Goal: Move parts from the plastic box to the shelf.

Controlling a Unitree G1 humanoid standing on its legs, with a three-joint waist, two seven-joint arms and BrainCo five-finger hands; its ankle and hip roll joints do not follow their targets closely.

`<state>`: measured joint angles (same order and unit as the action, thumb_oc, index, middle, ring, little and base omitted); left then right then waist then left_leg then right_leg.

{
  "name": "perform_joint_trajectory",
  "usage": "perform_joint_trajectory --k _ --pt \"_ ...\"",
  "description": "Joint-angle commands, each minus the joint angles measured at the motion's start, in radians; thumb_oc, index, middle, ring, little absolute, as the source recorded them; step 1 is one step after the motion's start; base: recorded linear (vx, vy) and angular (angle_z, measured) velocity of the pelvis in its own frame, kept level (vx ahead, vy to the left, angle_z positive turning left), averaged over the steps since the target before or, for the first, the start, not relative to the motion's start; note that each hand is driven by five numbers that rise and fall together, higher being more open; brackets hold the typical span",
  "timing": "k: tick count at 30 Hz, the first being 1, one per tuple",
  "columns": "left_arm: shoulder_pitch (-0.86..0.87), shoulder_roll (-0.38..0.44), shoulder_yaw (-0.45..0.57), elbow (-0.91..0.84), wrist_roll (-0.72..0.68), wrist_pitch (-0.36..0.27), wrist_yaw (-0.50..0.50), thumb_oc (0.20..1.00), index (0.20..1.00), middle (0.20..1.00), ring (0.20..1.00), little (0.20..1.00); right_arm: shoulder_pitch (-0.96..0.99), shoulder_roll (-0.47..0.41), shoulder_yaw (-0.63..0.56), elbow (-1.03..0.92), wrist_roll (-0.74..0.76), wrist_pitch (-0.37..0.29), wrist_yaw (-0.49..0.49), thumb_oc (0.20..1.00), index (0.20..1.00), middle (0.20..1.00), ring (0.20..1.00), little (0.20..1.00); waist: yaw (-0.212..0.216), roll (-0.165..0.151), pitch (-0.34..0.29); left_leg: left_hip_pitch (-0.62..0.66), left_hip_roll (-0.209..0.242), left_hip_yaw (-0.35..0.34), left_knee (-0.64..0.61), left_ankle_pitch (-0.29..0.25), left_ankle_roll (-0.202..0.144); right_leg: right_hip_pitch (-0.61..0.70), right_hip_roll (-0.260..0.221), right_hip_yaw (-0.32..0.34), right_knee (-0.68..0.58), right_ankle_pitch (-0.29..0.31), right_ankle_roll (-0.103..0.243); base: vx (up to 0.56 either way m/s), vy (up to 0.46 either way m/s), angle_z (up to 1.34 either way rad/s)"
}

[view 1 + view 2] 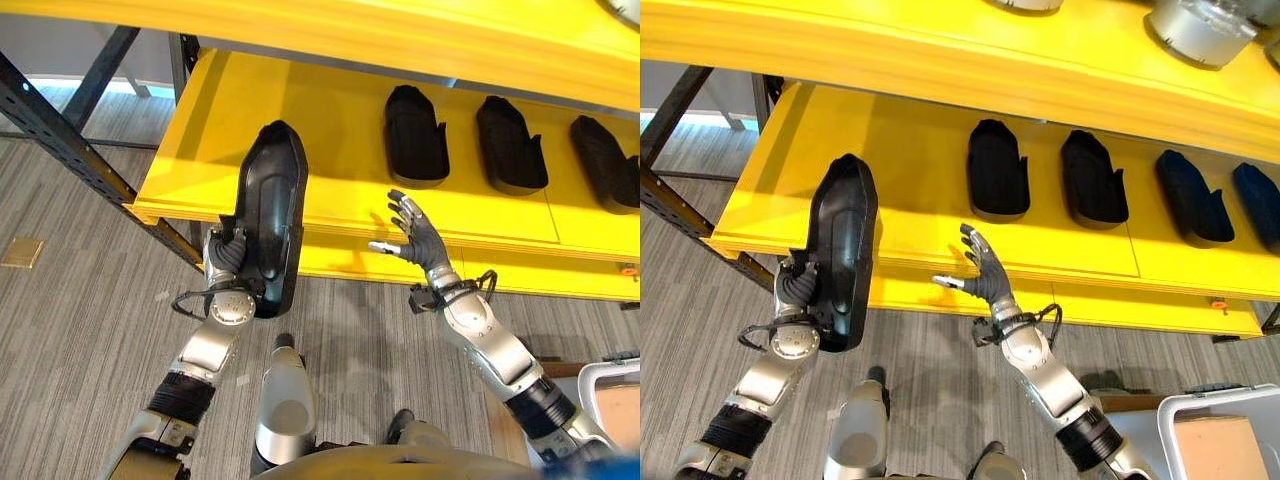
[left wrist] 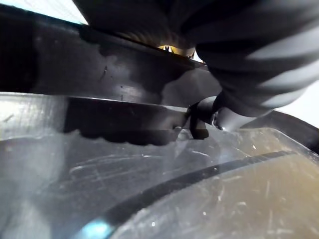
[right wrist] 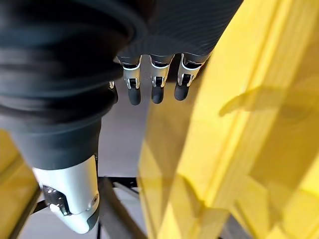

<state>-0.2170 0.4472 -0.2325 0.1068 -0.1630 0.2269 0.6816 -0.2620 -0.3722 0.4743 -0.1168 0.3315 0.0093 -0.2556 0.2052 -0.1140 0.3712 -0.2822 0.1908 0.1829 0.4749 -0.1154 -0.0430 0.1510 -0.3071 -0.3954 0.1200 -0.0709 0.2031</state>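
Left hand (image 1: 228, 252) grips black part (image 1: 268, 205) at yellow shelf (image 1: 340, 205) front edge; right hand (image 1: 415, 238) spread open, empty, beside shelf edge.

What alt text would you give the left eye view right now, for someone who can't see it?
The left hand grips a long black part, its far end over the edge of the yellow shelf. The right hand is open at the shelf's front edge, holding nothing. Three similar black parts lie further along the shelf.
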Motion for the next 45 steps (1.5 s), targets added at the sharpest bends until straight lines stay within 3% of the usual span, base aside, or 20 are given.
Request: perform_joint_trajectory --k 1,5,6,7,8,9,11,14,19,25,33,42,45 --pt "-0.069 0.030 -0.013 -0.020 0.065 -0.046 0.023 0.200 0.200 0.200 0.200 0.200 -0.019 0.010 -0.044 -0.046 0.015 -0.076 0.044 1.000 1.000 1.000 1.000 1.000 0.015 0.002 -0.014 0.111 -0.010 0.024 -0.064 0.003 0.011 0.000 -0.015 0.007 0.052 0.014 0.004 0.00 0.263 0.11" --pt "-0.040 0.013 0.022 -0.003 0.085 -0.034 0.023 0.200 0.200 0.200 0.200 0.200 -0.010 0.021 -0.035 -0.086 0.042 -0.023 0.099 1.000 1.000 1.000 1.000 1.000 0.042 -0.001 -0.024 0.187 -0.057 0.053 -0.100 -0.023 0.048 -0.026 -0.019 -0.061 0.114 0.038 -0.009 0.06 0.286 -0.28" --pt "-0.015 0.004 0.036 0.003 0.090 -0.043 0.029 0.200 0.200 0.200 0.200 0.200 0.010 0.025 -0.022 -0.103 0.042 -0.003 0.120 1.000 1.000 1.000 1.000 1.000 0.027 0.003 -0.025 0.225 -0.081 0.065 -0.143 -0.014 0.052 -0.045 0.029 -0.039 0.086 0.046 -0.014 0.14 0.180 -0.91" --pt "-0.011 0.003 0.037 0.003 0.091 -0.043 0.029 0.200 0.200 0.200 0.200 0.200 0.013 0.025 -0.019 -0.105 0.041 -0.002 0.121 1.000 1.000 1.000 1.000 1.000 0.024 0.004 -0.024 0.230 -0.083 0.066 -0.148 -0.013 0.051 -0.046 0.037 -0.034 0.081 0.047 -0.014 0.23 0.072 -0.84" --pt "0.013 -0.002 0.046 0.013 0.092 -0.063 0.041 0.200 0.200 0.200 0.200 0.200 0.033 0.033 0.003 -0.104 0.026 -0.008 0.130 1.000 1.000 1.000 1.000 1.000 0.000 0.002 -0.018 0.263 -0.102 0.072 -0.190 -0.016 0.047 -0.079 0.087 0.009 0.023 0.088 -0.008 0.16 -0.087 -0.48" --pt "0.026 -0.005 0.055 0.016 0.092 -0.085 0.060 0.200 0.200 0.200 0.200 0.200 0.042 0.040 0.011 -0.087 0.008 -0.036 0.152 1.000 1.000 1.000 1.000 1.000 -0.018 -0.005 -0.003 0.279 -0.116 0.098 -0.227 0.002 0.055 -0.119 0.093 0.024 -0.049 0.174 0.006 0.18 -0.107 0.09" --pt "0.029 -0.007 0.049 0.022 0.081 -0.092 0.070 0.200 0.200 0.200 0.200 0.200 0.050 0.041 0.007 -0.068 0.002 -0.053 0.168 1.000 1.000 1.000 1.000 1.000 -0.048 -0.004 0.007 0.288 -0.127 0.081 -0.224 -0.020 0.067 -0.161 0.099 0.093 -0.062 0.203 0.024 0.15 -0.105 0.21" --pt "0.032 -0.010 0.028 0.020 0.075 -0.085 0.070 0.200 0.200 0.200 0.200 0.200 0.067 0.026 -0.005 -0.063 0.015 -0.046 0.165 1.000 1.000 1.000 1.000 1.000 -0.081 -0.001 -0.001 0.268 -0.144 0.042 -0.187 -0.042 0.080 -0.199 0.114 0.187 -0.041 0.194 0.013 0.22 -0.085 0.53" --pt "0.051 -0.010 0.026 0.006 0.067 -0.091 0.078 0.200 0.200 0.200 0.200 0.200 0.059 0.008 -0.023 -0.055 0.035 -0.034 0.184 1.000 1.000 1.000 1.000 1.000 -0.079 -0.002 -0.016 0.263 -0.141 0.046 -0.166 -0.056 0.073 -0.176 0.131 0.165 -0.040 0.161 -0.012 0.16 -0.112 0.48" --pt "0.093 -0.026 0.033 -0.023 0.047 -0.062 0.072 0.200 0.200 0.200 0.200 0.200 0.073 -0.020 -0.024 -0.087 0.040 0.029 0.198 1.000 1.000 1.000 1.000 1.000 -0.088 0.024 -0.060 0.308 -0.126 0.047 -0.204 -0.034 0.049 -0.116 0.159 0.150 -0.060 0.112 -0.052 0.23 -0.022 0.06" --pt "0.098 -0.042 0.035 -0.019 0.039 -0.046 0.073 0.200 0.200 0.200 0.200 0.200 0.086 -0.027 -0.015 -0.098 0.040 0.035 0.220 1.000 1.000 1.000 1.000 1.000 -0.098 0.044 -0.070 0.321 -0.120 0.049 -0.221 -0.012 0.030 -0.104 0.168 0.135 -0.051 0.094 -0.063 0.09 0.004 0.03" --pt "0.129 -0.044 0.051 -0.021 0.037 -0.008 0.068 0.200 0.200 0.200 0.200 0.200 0.108 -0.045 -0.001 -0.158 0.049 0.049 0.272 1.000 1.000 1.000 1.000 1.000 -0.108 0.065 -0.059 0.305 -0.121 0.062 -0.130 -0.038 0.034 -0.107 0.166 0.120 0.025 0.056 -0.085 0.09 -0.035 0.01" --pt "0.137 -0.042 0.047 -0.019 0.042 -0.006 0.059 0.200 0.200 0.200 0.200 0.200 0.118 -0.052 -0.002 -0.168 0.059 0.061 0.279 1.000 1.000 1.000 1.000 1.000 -0.123 0.069 -0.062 0.296 -0.113 0.103 -0.084 -0.061 0.040 -0.114 0.158 0.111 0.049 0.040 -0.095 0.07 -0.046 0.05"
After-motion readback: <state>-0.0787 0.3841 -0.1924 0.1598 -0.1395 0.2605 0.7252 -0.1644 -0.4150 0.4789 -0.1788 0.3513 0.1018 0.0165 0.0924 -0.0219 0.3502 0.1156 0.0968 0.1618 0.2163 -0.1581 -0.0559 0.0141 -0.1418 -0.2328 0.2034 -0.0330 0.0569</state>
